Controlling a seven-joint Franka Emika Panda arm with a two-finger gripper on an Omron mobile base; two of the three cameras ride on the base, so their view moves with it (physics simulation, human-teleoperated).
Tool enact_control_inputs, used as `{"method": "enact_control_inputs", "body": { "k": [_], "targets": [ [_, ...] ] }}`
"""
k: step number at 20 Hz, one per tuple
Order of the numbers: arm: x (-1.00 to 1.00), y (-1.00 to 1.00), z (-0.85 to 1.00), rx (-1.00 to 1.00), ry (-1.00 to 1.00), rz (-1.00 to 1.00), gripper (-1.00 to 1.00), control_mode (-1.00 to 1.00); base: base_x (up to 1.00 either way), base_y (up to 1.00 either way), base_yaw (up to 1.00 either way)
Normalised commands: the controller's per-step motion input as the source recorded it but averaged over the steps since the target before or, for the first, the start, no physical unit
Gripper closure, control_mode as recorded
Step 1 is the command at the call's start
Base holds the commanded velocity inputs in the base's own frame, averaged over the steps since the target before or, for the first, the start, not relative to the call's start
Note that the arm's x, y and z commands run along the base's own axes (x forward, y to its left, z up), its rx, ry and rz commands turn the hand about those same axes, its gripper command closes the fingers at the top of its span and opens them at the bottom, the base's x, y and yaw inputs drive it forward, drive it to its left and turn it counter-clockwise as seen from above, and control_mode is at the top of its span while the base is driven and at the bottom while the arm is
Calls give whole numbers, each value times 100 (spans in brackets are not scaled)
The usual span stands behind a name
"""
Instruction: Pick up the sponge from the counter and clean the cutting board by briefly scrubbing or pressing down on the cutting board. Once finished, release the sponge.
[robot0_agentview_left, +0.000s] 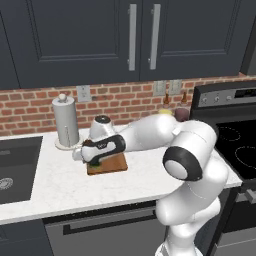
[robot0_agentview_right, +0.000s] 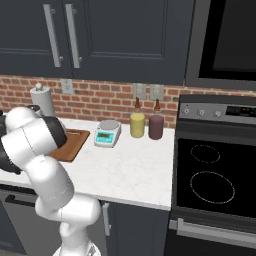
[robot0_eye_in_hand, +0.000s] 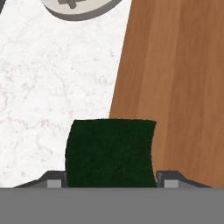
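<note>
- Your hand (robot0_eye_in_hand: 109, 180) has its two fingers set on either side of the sponge (robot0_eye_in_hand: 110, 151); from the hand view they flank it closely and look to be pinching it, though the contact itself is hidden at the bottom edge.
- The sponge, dark green side up, straddles the left edge of the board (robot0_eye_in_hand: 175, 87): part lies over the wood, part over the white surface (robot0_eye_in_hand: 52, 87).
- In the left base view the hand (robot0_agentview_left: 95, 159) sits low over the board's (robot0_agentview_left: 112, 165) near left end, with a sliver of green beneath it.
- Judged from this, you have the pick-up done or nearly so, and the sponge has reached the board's edge. What looks left: move it fully onto the wood, press or scrub briefly, then let go.
- You cannot tell from these views whether the sponge is pressing on the wood or is just above it.
- Count: one sponge, one board, one hand.
- Also on the surface: one paper towel roll (robot0_agentview_left: 65, 122) behind the board, one scale (robot0_agentview_right: 107, 133), two jars (robot0_agentview_right: 137, 125) beside it, one yellow and one dark purple.
- Two small brown necks stand up from the jars at the brick wall.
- One sink (robot0_agentview_left: 15, 170) lies to the left, one stove (robot0_agentview_right: 215, 175) to the right.
</note>
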Motion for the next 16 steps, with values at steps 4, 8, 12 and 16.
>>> {"method": "enact_control_inputs", "body": {
  "k": [4,8,12,16],
  "targets": [
    [-2,31,0,-3,0,0,100,-100,0,0,0],
    [-9,11,-4,-7,0,-1,100,-100,0,0,0],
    [-7,-1,-3,-1,0,-4,100,-100,0,0,0],
    [-1,-21,0,0,0,-2,100,-100,0,0,0]
  ]
}}
